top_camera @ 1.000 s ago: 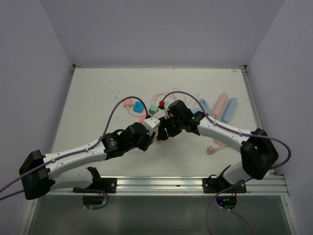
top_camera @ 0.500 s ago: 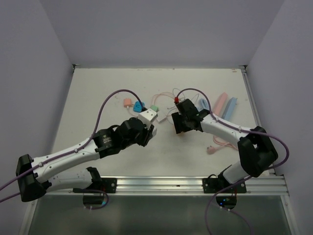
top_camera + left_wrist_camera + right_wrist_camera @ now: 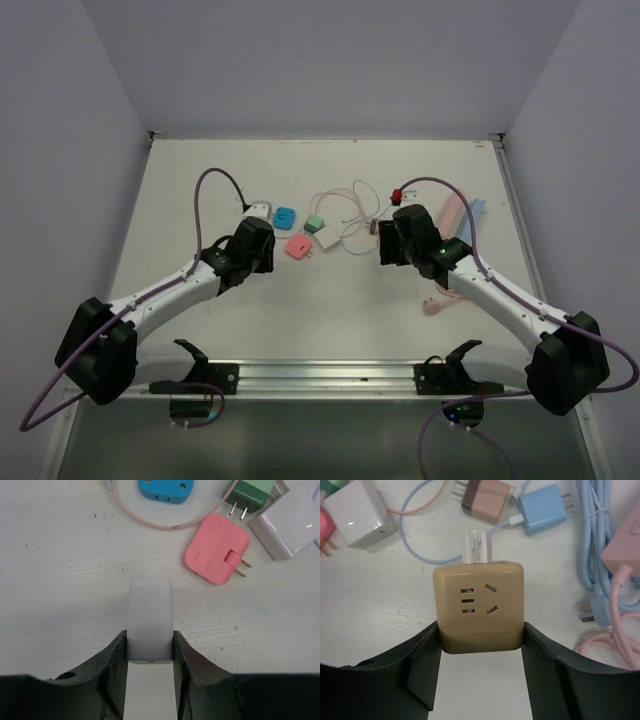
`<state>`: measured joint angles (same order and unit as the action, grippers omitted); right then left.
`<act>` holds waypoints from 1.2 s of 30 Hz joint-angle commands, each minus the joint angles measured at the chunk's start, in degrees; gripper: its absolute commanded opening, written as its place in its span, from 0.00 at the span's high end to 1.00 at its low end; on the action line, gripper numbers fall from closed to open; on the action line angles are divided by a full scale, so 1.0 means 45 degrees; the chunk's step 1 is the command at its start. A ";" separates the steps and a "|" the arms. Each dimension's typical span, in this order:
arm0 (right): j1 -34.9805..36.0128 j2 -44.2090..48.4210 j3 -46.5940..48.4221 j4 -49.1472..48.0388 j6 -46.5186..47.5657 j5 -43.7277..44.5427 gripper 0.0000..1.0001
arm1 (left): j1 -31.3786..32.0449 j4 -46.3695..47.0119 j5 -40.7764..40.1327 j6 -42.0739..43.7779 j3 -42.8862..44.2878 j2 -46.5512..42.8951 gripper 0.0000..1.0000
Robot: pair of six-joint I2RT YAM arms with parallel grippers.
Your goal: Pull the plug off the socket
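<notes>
The white plug [image 3: 150, 615] is a smooth rectangular block, and my left gripper [image 3: 149, 636] is shut on its near end just above the table. In the top view it is hidden under the left gripper. The socket [image 3: 479, 600] is a tan cube with slots on its top face and white prongs at its far end. My right gripper [image 3: 481, 626] is shut on its near sides. Plug and socket are apart, about a third of the table width between them. In the top view the right gripper [image 3: 378, 232] sits right of centre.
Between the arms lie a pink adapter [image 3: 216, 555], a blue adapter [image 3: 164, 489], a green adapter [image 3: 254, 492] and a white charger [image 3: 290, 525]. Beyond the socket are a brown adapter [image 3: 485, 499], a blue charger [image 3: 542, 507], a pink power strip [image 3: 625, 545] and coiled cables [image 3: 600, 540].
The two grippers, close together at mid-table a second ago, have drawn apart. The left went left with the white plug, the right went right with the tan socket.
</notes>
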<state>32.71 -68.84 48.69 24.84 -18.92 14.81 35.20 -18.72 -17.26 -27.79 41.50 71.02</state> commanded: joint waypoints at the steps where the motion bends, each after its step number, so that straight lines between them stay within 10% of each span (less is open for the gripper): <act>1: -0.0607 0.0414 -0.0835 -0.0344 -0.0932 0.0987 1.00 | -0.0710 0.2048 -0.0190 -0.0738 0.0270 0.0582 1.00; 21: -0.4318 0.0591 -0.2987 -0.0852 -0.3100 0.0362 1.00 | -0.2060 0.3945 0.0475 -0.1070 0.2107 0.4723 0.87; 31: -0.4456 0.1331 -0.2812 -0.1009 -0.2574 -0.0731 0.29 | -0.2236 0.4706 0.0767 -0.1753 0.1268 0.4705 0.64; 36: -0.4456 0.1996 -0.2364 -0.0697 -0.2340 -0.1278 0.14 | -0.2353 0.4804 0.0944 -0.2279 0.0565 0.4472 0.56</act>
<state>13.04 -61.80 35.14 22.94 -30.35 11.20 25.41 0.75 -13.47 -35.14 46.11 92.03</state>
